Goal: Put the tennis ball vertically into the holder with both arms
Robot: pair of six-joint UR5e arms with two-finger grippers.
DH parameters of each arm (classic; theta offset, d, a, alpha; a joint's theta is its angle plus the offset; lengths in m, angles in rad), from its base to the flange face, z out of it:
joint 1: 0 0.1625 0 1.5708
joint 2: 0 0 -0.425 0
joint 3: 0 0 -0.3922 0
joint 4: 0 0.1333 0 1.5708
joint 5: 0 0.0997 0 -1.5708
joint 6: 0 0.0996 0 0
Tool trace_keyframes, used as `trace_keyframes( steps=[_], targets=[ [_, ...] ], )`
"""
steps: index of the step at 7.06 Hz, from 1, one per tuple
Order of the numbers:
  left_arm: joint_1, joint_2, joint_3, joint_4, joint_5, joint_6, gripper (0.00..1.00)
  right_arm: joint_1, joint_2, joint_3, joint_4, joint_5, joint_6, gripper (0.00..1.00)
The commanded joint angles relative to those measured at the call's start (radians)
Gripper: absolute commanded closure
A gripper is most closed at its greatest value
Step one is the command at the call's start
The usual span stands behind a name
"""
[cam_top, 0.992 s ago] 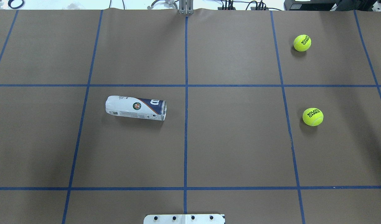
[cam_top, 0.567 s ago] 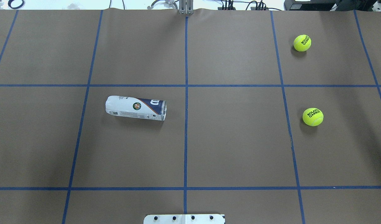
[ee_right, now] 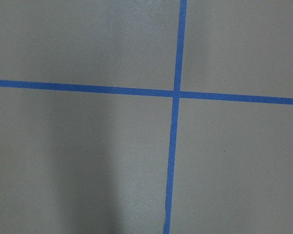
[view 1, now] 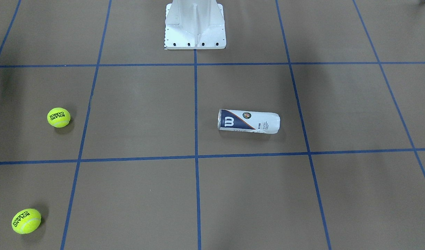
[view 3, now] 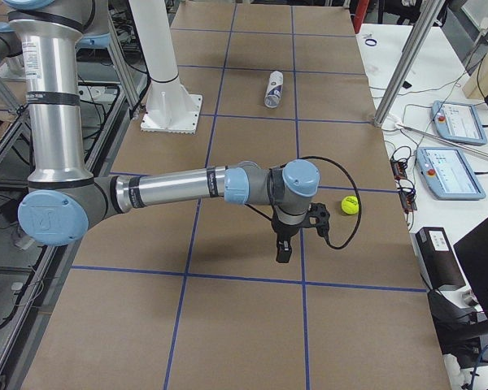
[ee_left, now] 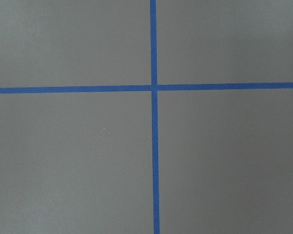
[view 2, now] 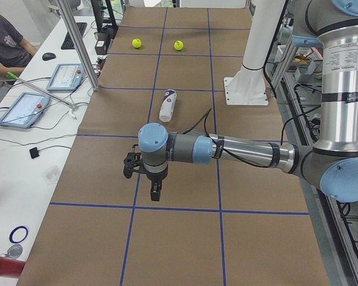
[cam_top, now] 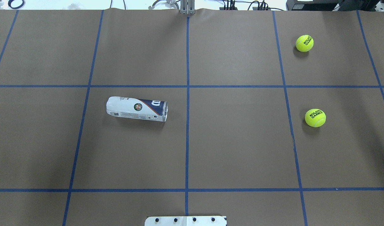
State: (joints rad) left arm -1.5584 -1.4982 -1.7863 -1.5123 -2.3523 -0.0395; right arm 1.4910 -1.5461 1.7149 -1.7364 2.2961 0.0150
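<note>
Front-facing view: holder [view 1: 249, 121] lies on its side on table [view 1: 139, 111], robot's left half, well apart from tennis ball [view 1: 58, 117] and second tennis ball [view 1: 26, 221].
Left side view: left gripper [view 2: 156, 193] points down over table; cannot tell whether its jaws are apart.
Right side view: right gripper [view 3: 282, 250] likewise; cannot tell.

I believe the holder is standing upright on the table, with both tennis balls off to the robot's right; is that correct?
Not quite: the holder is lying on its side, not upright, as the overhead exterior view shows. The farther tennis ball and the nearer tennis ball are indeed to the robot's right.
</note>
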Motion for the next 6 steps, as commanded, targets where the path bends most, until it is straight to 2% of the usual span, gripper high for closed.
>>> trace_keyframes(
  steps=[1,3,5,6],
  targets=[
    [0.001,0.01,-0.019,-0.002,-0.008,-0.008,0.0,0.0,0.0,-0.008,0.0,0.002,0.002,0.01],
    [0.004,0.01,-0.019,-0.002,-0.053,-0.008,0.0,0.0,0.003,-0.003,0.0,0.005,0.003,0.01],
    [0.015,0.01,-0.034,-0.008,-0.187,-0.035,0.0,0.0,0.006,-0.001,0.0,0.006,0.003,0.01],
    [0.076,-0.016,-0.045,-0.009,-0.189,-0.098,0.0,0.0,0.005,0.0,0.0,0.008,0.003,0.01]
  ],
)
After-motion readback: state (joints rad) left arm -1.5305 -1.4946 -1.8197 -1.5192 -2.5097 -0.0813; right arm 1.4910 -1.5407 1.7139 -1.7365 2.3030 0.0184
